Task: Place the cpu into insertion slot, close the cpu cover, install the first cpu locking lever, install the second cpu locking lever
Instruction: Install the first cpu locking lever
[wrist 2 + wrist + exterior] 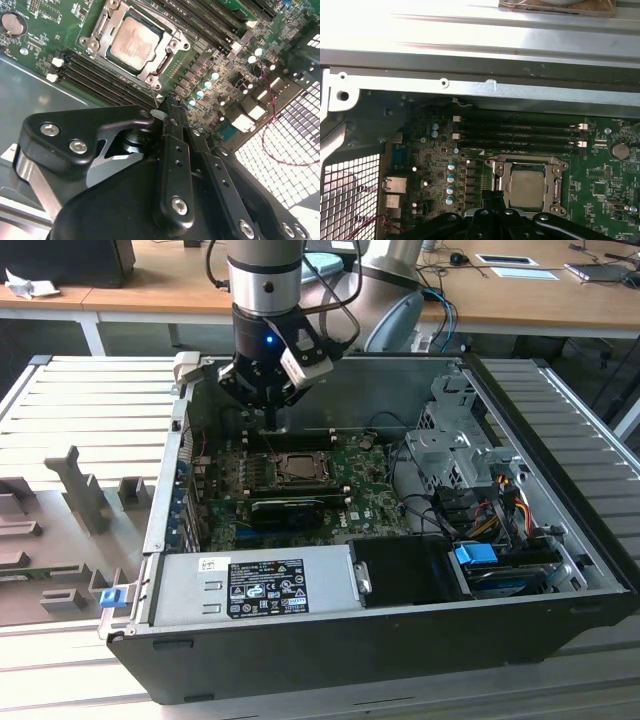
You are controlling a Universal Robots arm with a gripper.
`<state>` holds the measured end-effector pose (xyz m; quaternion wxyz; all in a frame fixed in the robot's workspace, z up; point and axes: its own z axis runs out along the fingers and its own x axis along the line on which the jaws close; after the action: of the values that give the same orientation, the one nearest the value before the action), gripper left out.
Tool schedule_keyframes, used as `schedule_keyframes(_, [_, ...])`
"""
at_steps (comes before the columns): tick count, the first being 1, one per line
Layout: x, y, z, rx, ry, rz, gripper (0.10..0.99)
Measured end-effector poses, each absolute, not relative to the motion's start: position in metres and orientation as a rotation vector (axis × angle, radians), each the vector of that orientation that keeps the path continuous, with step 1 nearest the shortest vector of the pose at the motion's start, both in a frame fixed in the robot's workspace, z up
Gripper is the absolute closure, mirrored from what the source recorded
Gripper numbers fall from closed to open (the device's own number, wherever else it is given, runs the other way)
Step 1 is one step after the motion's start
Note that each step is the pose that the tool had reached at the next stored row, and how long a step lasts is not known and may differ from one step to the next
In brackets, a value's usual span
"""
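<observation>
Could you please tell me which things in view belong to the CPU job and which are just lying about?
Job in hand: cpu, seated on the green board; metal cover, framing it; gripper, shut and empty, hovering near it.
Lying about: memory slots; coin battery; power supply; drive cage; cable bundle.

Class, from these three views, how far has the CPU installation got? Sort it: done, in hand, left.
Done: the cpu lies in the insertion slot, with the cpu cover flat over it. In hand: nothing; the pincer is shut and empty, beside the slot. Left: possibly the locking levers; I cannot tell whether they are latched.
</observation>
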<state>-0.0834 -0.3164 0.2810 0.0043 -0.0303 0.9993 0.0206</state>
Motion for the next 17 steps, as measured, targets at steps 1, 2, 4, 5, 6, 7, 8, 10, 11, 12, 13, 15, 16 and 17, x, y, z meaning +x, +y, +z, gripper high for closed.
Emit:
schedule_keyframes(1, [-0.084, -0.316, 0.281, -0.095, 3.131, 0.065, 0.980])
schedule_keyframes(2, [-0.085, -0.316, 0.281, -0.095, 3.131, 0.065, 0.980])
schedule_keyframes(4, [-0.093, -0.316, 0.281, -0.095, 3.131, 0.065, 0.980])
schedule_keyframes(5, [-0.098, -0.316, 0.281, -0.095, 3.131, 0.065, 0.980])
schedule_keyframes(6, [-0.100, -0.316, 0.280, -0.095, 3.131, 0.065, 0.980])
schedule_keyframes(7, [-0.101, -0.316, 0.279, -0.091, 3.131, 0.065, 0.980])
schedule_keyframes(8, [-0.103, -0.316, 0.278, -0.084, 3.131, 0.064, 0.980])
schedule_keyframes(10, [-0.107, -0.316, 0.277, -0.084, 3.131, 0.064, 0.980])
schedule_keyframes(11, [-0.110, -0.316, 0.275, -0.084, 3.131, 0.065, 0.980])
schedule_keyframes(12, [-0.111, -0.316, 0.272, -0.084, 3.131, 0.065, 0.980])
schedule_keyframes(13, [-0.114, -0.316, 0.270, -0.084, 3.131, 0.065, 0.980])
schedule_keyframes(15, [-0.115, -0.315, 0.267, -0.084, 3.131, 0.064, 0.980])
schedule_keyframes(16, [-0.115, -0.313, 0.264, -0.084, 3.131, 0.065, 0.980])
schedule_keyframes(17, [-0.115, -0.310, 0.262, -0.084, 3.131, 0.065, 0.980])
